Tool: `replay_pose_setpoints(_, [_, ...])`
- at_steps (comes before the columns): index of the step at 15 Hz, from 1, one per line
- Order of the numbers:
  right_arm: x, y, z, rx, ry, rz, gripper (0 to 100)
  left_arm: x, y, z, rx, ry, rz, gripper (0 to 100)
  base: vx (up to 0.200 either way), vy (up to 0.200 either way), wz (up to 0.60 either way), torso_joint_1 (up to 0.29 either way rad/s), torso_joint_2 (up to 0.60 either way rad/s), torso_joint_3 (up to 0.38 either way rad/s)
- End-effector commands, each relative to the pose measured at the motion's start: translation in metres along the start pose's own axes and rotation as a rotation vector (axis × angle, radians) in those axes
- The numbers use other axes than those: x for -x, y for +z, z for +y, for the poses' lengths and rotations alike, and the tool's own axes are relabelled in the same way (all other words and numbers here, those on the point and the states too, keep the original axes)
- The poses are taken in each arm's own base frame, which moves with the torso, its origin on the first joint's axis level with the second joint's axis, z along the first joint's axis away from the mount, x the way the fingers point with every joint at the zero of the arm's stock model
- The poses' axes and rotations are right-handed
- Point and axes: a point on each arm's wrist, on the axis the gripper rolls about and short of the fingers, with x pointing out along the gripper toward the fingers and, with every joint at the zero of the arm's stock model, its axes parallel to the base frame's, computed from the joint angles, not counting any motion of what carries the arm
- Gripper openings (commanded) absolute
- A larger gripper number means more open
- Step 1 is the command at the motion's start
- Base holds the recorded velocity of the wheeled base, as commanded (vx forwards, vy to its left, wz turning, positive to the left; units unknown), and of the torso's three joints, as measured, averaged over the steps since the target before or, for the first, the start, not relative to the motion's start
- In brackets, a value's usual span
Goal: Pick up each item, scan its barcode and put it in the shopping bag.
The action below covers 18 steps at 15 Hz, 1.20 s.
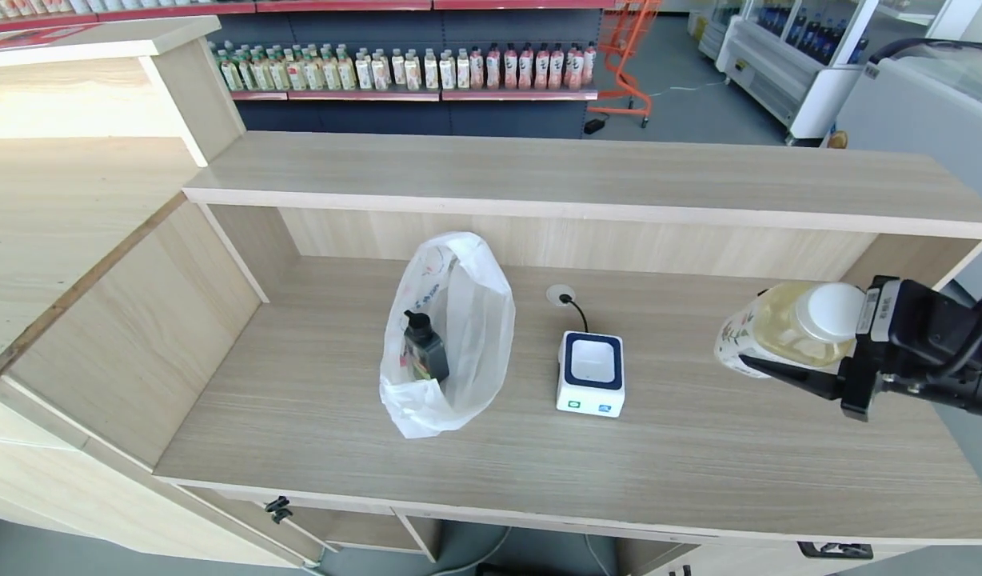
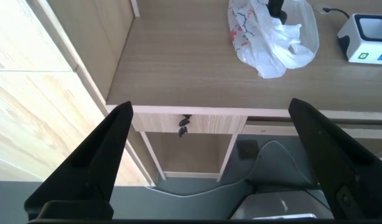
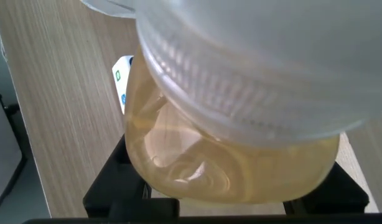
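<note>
Counter (image 1: 699, 448) holds bag (image 1: 475, 320), mouth open, left of scanner (image 1: 591, 372). Right gripper (image 1: 767, 344) is clamped across the body of a bottle (image 1: 787, 320) of yellow liquid, tipped sideways above the counter's right end, well apart from scanner. Probably heavy; smooth plastic may slip, so grip mid-body, not cap. Dark bottle (image 1: 424, 346) sits in bag. Left gripper (image 2: 209, 162) spread wide, holding nothing.

Half-hidden dark bottle (image 1: 424, 346) (inside shopping bag (image 1: 485, 320))

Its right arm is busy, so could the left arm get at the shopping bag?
Probably yes: the left gripper hangs open off the counter's front edge, and nothing stands between it and the shopping bag.
</note>
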Motion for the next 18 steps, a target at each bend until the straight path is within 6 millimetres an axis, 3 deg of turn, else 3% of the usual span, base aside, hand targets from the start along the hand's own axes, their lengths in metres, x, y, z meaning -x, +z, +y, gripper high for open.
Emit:
replay_pose_setpoints(1, [-0.013, -0.014, 0.005, -0.013, 0.042, 0.023, 0, 0.000, 0.000, 0.000, 0.001, 0.000, 0.001, 100, 0.000, 0.000, 0.00, 0.000, 0.00, 0.000])
replay_pose_setpoints(6, [-0.039, -0.037, 0.009, 0.015, 0.065, 0.025, 0, 0.000, 0.000, 0.000, 0.001, 0.000, 0.001, 100, 0.000, 0.000, 0.00, 0.000, 0.00, 0.000])
replay_pose_setpoints(12, [-0.072, -0.050, 0.004, 0.070, 0.113, -0.102, 0, 0.000, 0.000, 0.000, 0.001, 0.000, 0.001, 100, 0.000, 0.000, 0.00, 0.000, 0.00, 0.000])
replay_pose_setpoints(18, [-0.100, -0.069, 0.016, 0.123, 0.160, -0.196, 0, 0.000, 0.000, 0.000, 0.001, 0.000, 0.001, 100, 0.000, 0.000, 0.00, 0.000, 0.00, 0.000])
